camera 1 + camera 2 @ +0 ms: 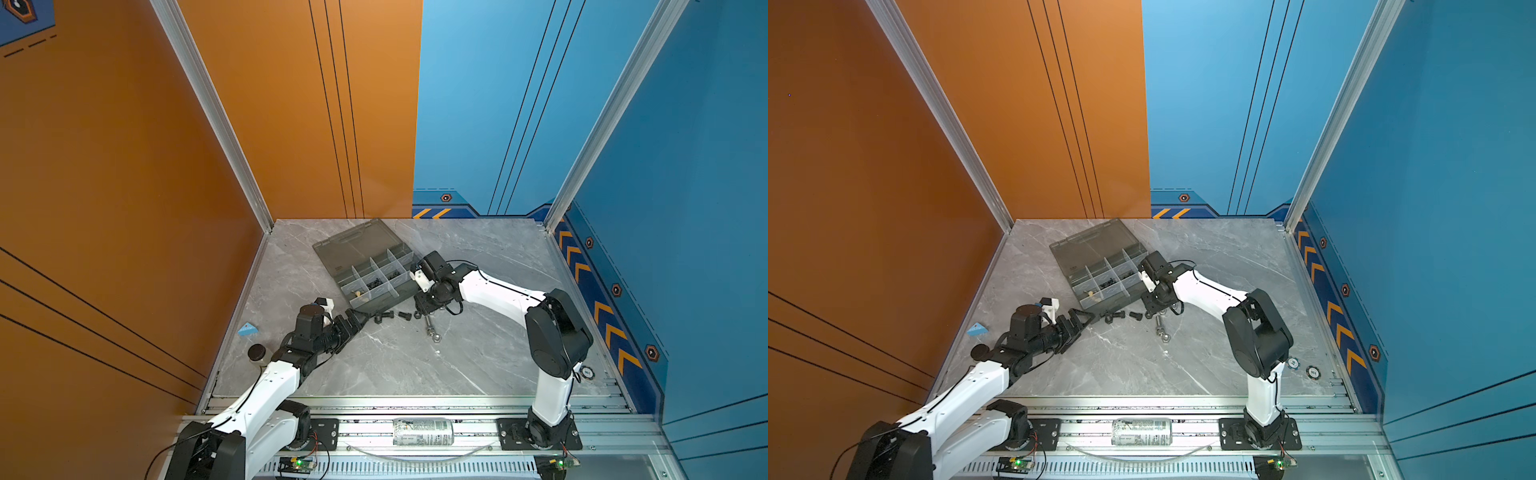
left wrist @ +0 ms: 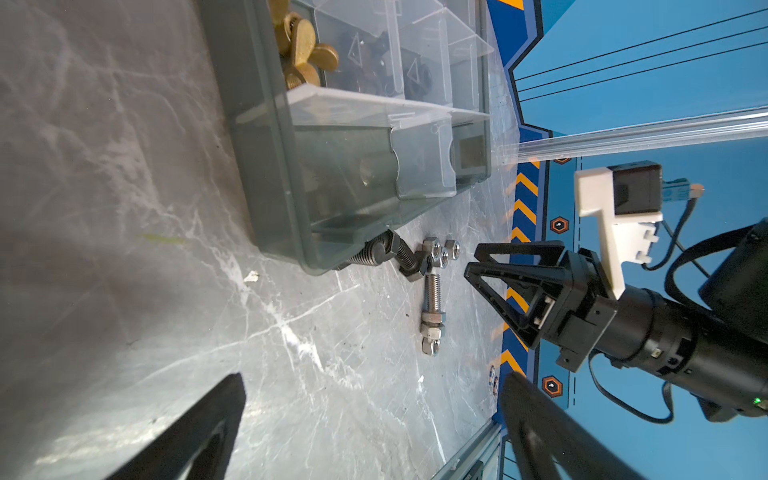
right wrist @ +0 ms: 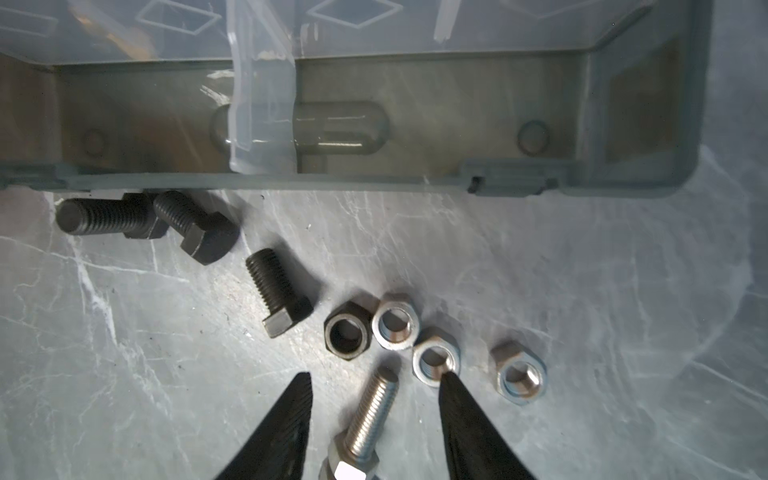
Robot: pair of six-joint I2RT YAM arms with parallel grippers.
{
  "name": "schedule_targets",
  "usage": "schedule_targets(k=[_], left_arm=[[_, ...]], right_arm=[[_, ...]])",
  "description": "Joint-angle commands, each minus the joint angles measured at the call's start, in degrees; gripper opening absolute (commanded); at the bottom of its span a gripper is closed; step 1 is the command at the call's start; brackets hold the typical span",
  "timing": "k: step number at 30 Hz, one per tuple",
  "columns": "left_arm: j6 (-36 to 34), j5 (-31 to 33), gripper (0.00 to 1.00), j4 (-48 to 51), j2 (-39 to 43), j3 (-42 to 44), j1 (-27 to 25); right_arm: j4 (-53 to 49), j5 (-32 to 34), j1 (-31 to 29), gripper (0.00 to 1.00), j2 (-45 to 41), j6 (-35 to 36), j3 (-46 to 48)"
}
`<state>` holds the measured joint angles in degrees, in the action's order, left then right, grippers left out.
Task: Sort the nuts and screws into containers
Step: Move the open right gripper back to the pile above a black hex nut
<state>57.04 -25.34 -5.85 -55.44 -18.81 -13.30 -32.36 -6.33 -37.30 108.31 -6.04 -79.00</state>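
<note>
The smoky-grey organizer box [image 1: 332,249] lies open at the back, and its containers [image 1: 376,276] hold black and brass-coloured pieces [image 2: 303,41]. In front of its wall [image 3: 374,183] lie three black screws [image 3: 278,291], a black nut [image 3: 347,332], three silver nuts [image 3: 395,320] and a long silver screw [image 3: 372,411] with nuts threaded on it. My right gripper [image 3: 376,376] is half open, closing, and straddles that screw's threaded end; one fingertip [image 3: 451,382] overlaps a silver nut [image 3: 436,357]. My left gripper [image 2: 374,378] is open and empty, low over the table left of the black screws [image 1: 382,318].
A dark-capped round jar [image 1: 257,353] and a blue triangular piece [image 1: 248,329] sit by the left wall. A can [image 1: 423,431] lies on the front rail. Two round chips [image 1: 1293,363] rest near the right arm's base. Walls close in the left, back and right sides.
</note>
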Motion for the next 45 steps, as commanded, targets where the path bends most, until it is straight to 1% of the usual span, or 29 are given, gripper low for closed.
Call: schedule_targets(k=[1, 7, 12, 14, 24, 38, 45], left_arm=[[0.1, 1.2, 0.98, 0.6, 0.1, 0.3, -0.2], [0.0, 1.4, 0.98, 1.5, 0.3, 0.1, -0.2], [0.0, 1.4, 0.98, 1.3, 0.1, 0.2, -0.3], [0.0, 1.3, 0.98, 1.3, 0.1, 0.3, -0.3], [-0.1, 1.4, 0.98, 1.3, 0.2, 0.5, -0.2], [-0.1, 1.4, 0.98, 1.1, -0.1, 0.7, -0.2], [0.0, 1.4, 0.98, 0.9, -0.4, 0.7, -0.3]], right_arm=[[4.6, -2.0, -0.5, 0.52, 1.4, -1.9, 0.7], [6.0, -6.7, 0.1, 0.51, 3.6, -2.5, 0.2], [8.7, -11.3, 0.9, 0.44, 4.8, -2.4, 0.8], [9.5, -12.0, 1.3, 0.43, 5.0, -2.2, 1.0], [9.8, -14.2, 2.6, 0.39, 6.6, -1.9, 1.0], [10.3, -17.1, 3.0, 0.35, 5.6, -0.4, 5.7], [10.1, -15.7, 3.0, 0.35, 4.6, 0.7, 7.7]])
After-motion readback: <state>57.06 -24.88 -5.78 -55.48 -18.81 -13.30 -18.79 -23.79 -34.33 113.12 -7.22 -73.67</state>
